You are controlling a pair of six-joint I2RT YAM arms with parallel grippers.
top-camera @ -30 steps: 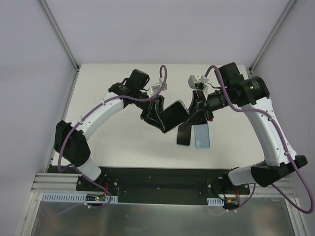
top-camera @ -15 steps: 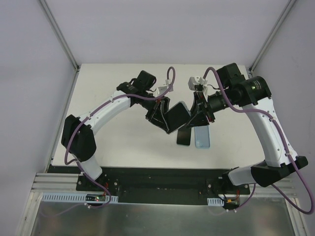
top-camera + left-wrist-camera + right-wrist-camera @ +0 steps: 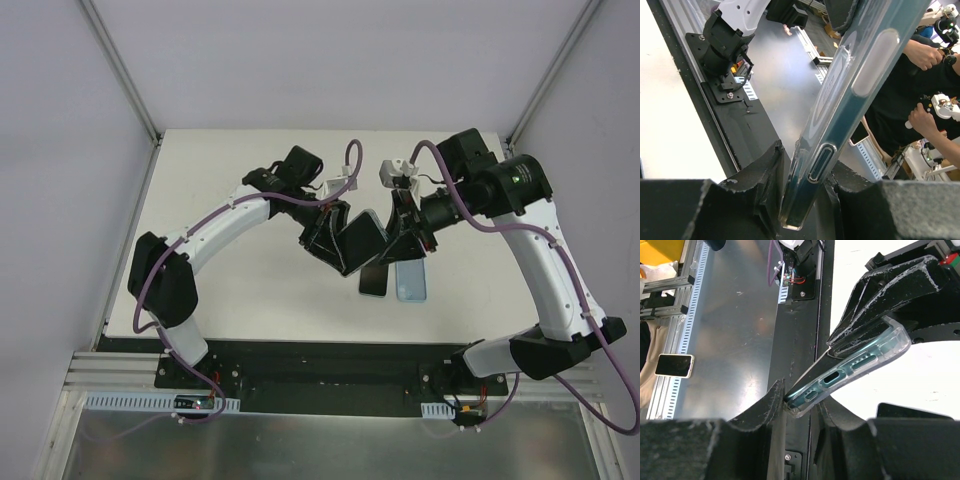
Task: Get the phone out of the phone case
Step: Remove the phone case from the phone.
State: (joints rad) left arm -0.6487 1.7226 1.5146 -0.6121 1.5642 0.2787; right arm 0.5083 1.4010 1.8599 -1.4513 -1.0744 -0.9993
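Observation:
A teal phone (image 3: 362, 238) in a clear phone case hangs above the middle of the table, held between both arms. In the left wrist view the cased phone (image 3: 840, 110) stands edge-on, and my left gripper (image 3: 805, 200) is shut on its lower end. My right gripper (image 3: 801, 402) is shut on one corner of the phone case (image 3: 860, 365), beside the charging port. The left gripper's black fingers (image 3: 880, 300) clamp the far end. From above, the left gripper (image 3: 336, 238) and right gripper (image 3: 398, 240) face each other across the phone.
A black phone (image 3: 373, 281) and a light blue one (image 3: 411, 279) lie flat on the white table (image 3: 250, 290) just below the held phone. A person's hands (image 3: 925, 50) work beyond the table's near edge. Another phone (image 3: 674, 365) lies on the metal bench.
My left arm has swung right and its wrist has shifted slightly toward the table's near edge, pushing the cased phone a little toward the right gripper. The right arm has barely moved. Both grips persist.

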